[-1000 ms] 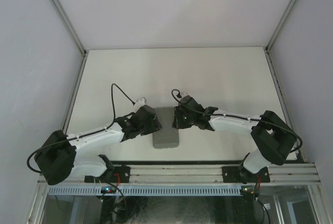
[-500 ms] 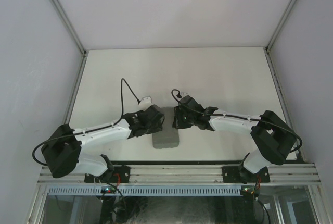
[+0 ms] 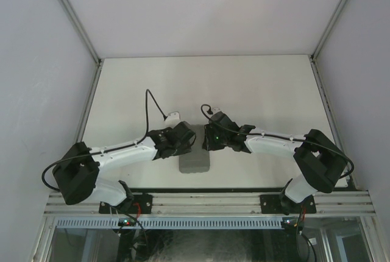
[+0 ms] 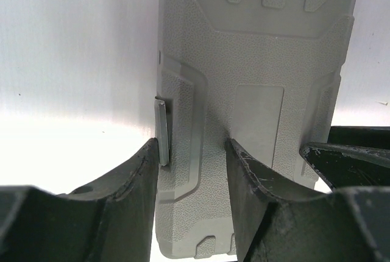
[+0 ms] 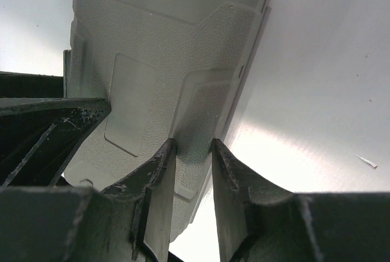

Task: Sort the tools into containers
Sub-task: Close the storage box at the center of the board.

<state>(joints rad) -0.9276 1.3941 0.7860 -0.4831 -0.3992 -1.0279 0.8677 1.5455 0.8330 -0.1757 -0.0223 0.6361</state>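
- l gripper (image 4: 192, 149): fingers spread, latch edge of grey case (image 4: 256, 91) btwn them.
- r gripper (image 5: 194, 144): fingers narrowly apart over opp edge of grey case; pinch unclear.
- grey case closed, flat on table (image 3: 274, 91).

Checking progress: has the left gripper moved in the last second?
Yes, the left gripper has shifted right, further over the grey case.

White-shelled left arm (image 3: 119, 153) and right arm (image 3: 274, 143) — black joints, looping black cables, scuffed matte-black fingers (image 4: 262, 213).
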